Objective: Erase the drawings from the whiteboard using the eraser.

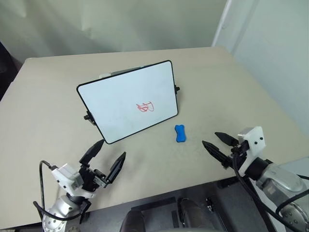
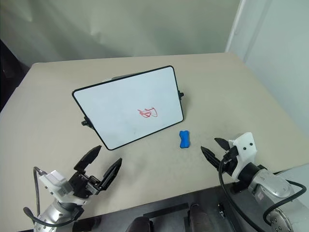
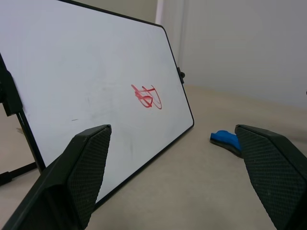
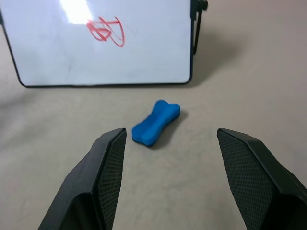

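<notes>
Jaws: both grippers, left gripper (image 1: 105, 155) and right gripper (image 1: 216, 143), released, grasping nothing.
Eraser (image 1: 180, 133): on bench beside whiteboard (image 1: 116, 104), untouched.
Drawings (image 1: 145, 107): intact; everything remains.

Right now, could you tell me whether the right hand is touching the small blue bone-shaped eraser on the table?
Apart. In the right wrist view, the right hand is open with bare tabletop between its fingers and the small blue bone-shaped eraser lying ahead.

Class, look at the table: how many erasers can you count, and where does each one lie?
1. The blue eraser lies flat on the table, just in front of the whiteboard near its right lower corner, apart from both grippers. Another could be hidden behind the board.
</notes>
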Tool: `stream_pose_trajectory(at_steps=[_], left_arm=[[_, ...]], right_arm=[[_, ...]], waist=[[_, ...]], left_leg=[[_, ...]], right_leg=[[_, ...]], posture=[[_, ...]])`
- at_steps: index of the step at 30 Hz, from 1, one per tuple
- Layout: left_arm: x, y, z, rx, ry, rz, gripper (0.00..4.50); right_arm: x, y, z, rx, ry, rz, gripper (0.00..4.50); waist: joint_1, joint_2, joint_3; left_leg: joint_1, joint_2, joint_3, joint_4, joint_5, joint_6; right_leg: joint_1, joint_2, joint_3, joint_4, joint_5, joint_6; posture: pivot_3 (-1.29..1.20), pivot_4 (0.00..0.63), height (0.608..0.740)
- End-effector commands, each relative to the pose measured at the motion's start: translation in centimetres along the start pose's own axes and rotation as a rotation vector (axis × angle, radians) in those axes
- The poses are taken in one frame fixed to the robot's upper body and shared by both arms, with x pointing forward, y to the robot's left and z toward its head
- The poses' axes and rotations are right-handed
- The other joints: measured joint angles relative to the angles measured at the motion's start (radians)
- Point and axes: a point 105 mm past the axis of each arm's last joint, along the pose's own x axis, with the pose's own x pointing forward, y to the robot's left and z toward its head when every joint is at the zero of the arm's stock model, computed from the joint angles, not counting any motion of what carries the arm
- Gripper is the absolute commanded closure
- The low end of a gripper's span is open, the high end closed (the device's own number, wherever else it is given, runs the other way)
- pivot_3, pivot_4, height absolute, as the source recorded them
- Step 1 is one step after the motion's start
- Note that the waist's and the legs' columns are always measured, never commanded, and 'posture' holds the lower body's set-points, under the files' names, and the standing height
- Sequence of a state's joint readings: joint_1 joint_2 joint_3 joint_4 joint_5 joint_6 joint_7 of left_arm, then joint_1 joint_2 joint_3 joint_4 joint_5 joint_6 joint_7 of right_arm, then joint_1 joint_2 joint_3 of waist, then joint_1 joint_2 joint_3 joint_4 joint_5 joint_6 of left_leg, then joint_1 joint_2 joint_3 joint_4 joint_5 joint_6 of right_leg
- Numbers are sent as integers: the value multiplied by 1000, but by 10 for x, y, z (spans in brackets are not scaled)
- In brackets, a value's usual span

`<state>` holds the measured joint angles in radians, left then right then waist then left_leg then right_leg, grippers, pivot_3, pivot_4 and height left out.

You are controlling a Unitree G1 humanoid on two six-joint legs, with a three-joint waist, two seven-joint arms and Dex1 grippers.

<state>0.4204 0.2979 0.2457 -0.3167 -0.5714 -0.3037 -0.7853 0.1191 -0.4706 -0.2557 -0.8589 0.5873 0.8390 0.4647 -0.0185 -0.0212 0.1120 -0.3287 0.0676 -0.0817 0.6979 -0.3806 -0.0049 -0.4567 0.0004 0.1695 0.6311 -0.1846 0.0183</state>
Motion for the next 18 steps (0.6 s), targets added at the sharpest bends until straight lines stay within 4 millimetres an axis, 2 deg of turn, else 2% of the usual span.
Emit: stream_pose_trajectory(at_steps=[1, 5, 9, 11, 13, 18], left_arm=[[0, 1, 9, 20, -32, -9, 0], [1, -1, 9, 16, -32, -15, 0], [1, -5, 7, 4, -26, -31, 0], [2, -8, 5, 1, -23, -32, 0], [2, -8, 4, 1, -22, -30, 0], [3, -3, 6, 11, -28, -16, 0]], right_arm=[[5, 4, 14, -47, -47, 28, 1310], [7, 1, 15, -48, -34, 26, 1310], [15, -1, 7, 41, 40, 36, 1310], [26, -1, 0, 126, 118, 54, 1310], [36, -1, 2, 177, 149, 73, 1310], [58, -11, 4, 199, 199, 33, 1310]], waist=[[0, 0, 0], [2, 0, 0], [3, 0, 0], [2, 0, 0], [0, 0, 0], [0, 0, 0]], left_leg=[[0, 0, 0, 0, 1, -1], [-1, 0, -1, 0, 1, -2], [-2, 0, -1, 0, 5, -9], [-2, 0, -1, 0, 5, -9], [-2, 0, 0, 0, 4, -9], [-1, 0, -1, 0, 4, -7]], right_leg=[[0, 0, 0, 0, 0, 0], [0, 0, 0, 1, 0, 0], [-1, 0, 0, -1, 0, 0], [-1, 0, 0, -1, 0, 0], [-1, 0, 0, -1, 0, 0], [-3, 0, 0, 2, 0, 1]], posture=[[0, 150, 740], [0, 150, 740], [0, 150, 740], [0, 150, 740], [0, 150, 740], [0, 150, 740]])
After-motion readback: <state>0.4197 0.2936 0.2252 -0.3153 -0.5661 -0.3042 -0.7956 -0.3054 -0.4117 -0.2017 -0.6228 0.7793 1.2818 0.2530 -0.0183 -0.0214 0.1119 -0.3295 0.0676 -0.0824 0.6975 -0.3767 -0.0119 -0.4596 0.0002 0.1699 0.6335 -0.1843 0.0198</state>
